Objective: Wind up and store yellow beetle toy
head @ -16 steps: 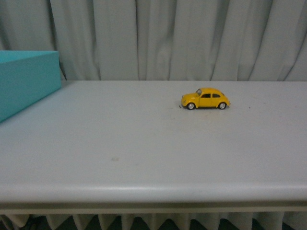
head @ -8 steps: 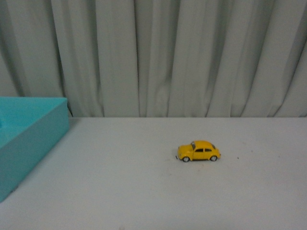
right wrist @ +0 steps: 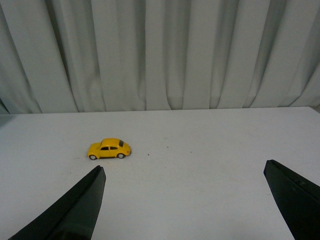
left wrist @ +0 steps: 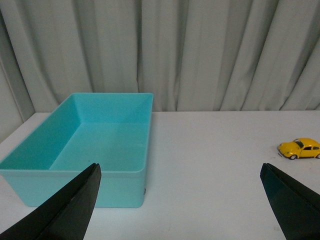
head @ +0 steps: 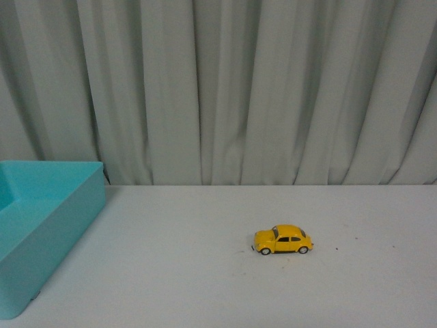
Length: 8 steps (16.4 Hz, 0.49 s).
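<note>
Lower in the front view now sits the yellow beetle toy (head: 283, 240); the camera tipped, and the car seems untouched. It stands on the white bench (head: 205, 290), well apart from the teal box (head: 58, 222). Left claw (left wrist: 180, 167) and right claw (right wrist: 185, 165) gape open and empty, so no winding yet.

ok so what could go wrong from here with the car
1. The car stands free on its wheels on the smooth table; if the open right claw touches it with one finger first, it may roll away.
2. Its body is small and rounded, so a pinch could slip off.
3. The bin sits well to its left, apart from it; a weak grip might drop it on the way.
</note>
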Each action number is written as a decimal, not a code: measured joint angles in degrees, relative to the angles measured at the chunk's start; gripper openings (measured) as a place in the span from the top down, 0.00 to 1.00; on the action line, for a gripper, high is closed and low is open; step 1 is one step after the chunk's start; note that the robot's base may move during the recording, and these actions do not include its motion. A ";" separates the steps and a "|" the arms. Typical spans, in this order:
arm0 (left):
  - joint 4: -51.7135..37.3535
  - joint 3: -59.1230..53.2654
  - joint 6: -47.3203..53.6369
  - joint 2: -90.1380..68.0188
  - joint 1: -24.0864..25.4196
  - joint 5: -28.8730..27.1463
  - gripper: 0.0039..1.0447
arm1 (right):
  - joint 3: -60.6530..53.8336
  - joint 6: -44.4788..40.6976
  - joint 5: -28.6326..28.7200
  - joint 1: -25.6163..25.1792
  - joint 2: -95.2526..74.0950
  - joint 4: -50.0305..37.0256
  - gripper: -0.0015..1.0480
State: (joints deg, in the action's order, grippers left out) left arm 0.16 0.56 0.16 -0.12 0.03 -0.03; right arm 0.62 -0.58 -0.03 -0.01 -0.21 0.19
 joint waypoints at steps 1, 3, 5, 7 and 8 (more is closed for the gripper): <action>0.00 0.00 0.00 0.00 0.00 0.00 0.06 | 0.00 0.00 0.00 0.00 0.00 0.00 0.06; 0.00 0.00 0.00 0.00 0.00 0.00 0.06 | 0.00 0.00 0.00 0.00 0.00 0.00 0.06; 0.00 0.00 0.00 0.00 0.00 0.00 0.06 | 0.00 0.00 0.00 0.00 0.00 0.00 0.06; 0.00 0.00 0.00 0.00 0.00 0.00 0.06 | 0.00 0.00 0.02 0.00 0.00 0.00 0.06; 0.00 0.00 0.00 0.00 0.00 0.00 0.06 | 0.00 0.00 0.02 0.00 0.00 0.00 0.06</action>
State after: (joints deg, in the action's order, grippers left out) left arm 0.16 0.56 0.16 -0.12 0.03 -0.03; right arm 0.62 -0.58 -0.01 -0.01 -0.21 0.19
